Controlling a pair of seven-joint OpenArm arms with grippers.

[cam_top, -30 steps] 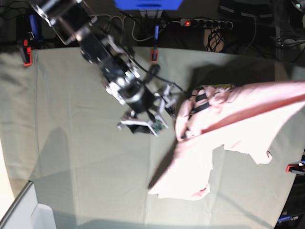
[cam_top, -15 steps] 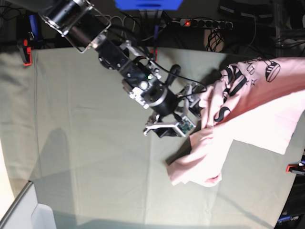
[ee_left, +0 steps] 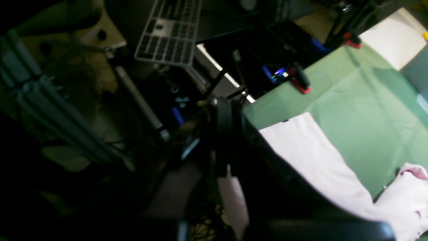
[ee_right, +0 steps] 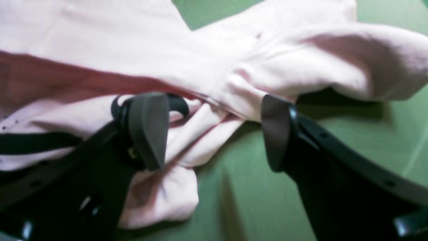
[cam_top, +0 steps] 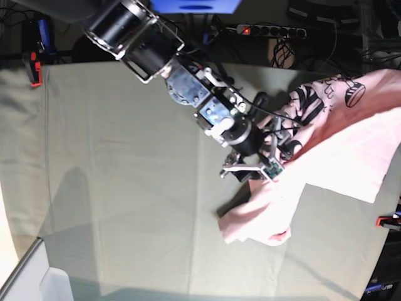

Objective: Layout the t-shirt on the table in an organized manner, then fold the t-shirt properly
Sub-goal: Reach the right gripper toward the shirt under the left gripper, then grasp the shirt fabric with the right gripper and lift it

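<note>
The pale pink t-shirt (cam_top: 326,138) lies bunched at the right of the grey-green table (cam_top: 125,188), black print up, its far end lifted toward the right edge. My right gripper (cam_top: 276,160) reaches in from the upper left. In the right wrist view it (ee_right: 212,134) is open, its fingers (ee_right: 147,130) on either side of a bunched fold of the shirt (ee_right: 214,77). My left gripper (ee_left: 227,170) is dark and blurred off the table's edge. Pink shirt cloth (ee_left: 311,160) runs out from it, so it looks shut on the shirt.
Red clamps (cam_top: 36,69) (cam_top: 202,70) (cam_top: 388,221) hold the table cloth at its edges. A power strip (cam_top: 269,30) and cables lie behind the far edge. A white bin (cam_top: 37,276) stands at the lower left corner. A keyboard (ee_left: 170,30) and racks stand beyond the table.
My right arm has moved right, and its open gripper now straddles the shirt's bunched fold. The shirt was pulled right and lifted, printed side turned up.
</note>
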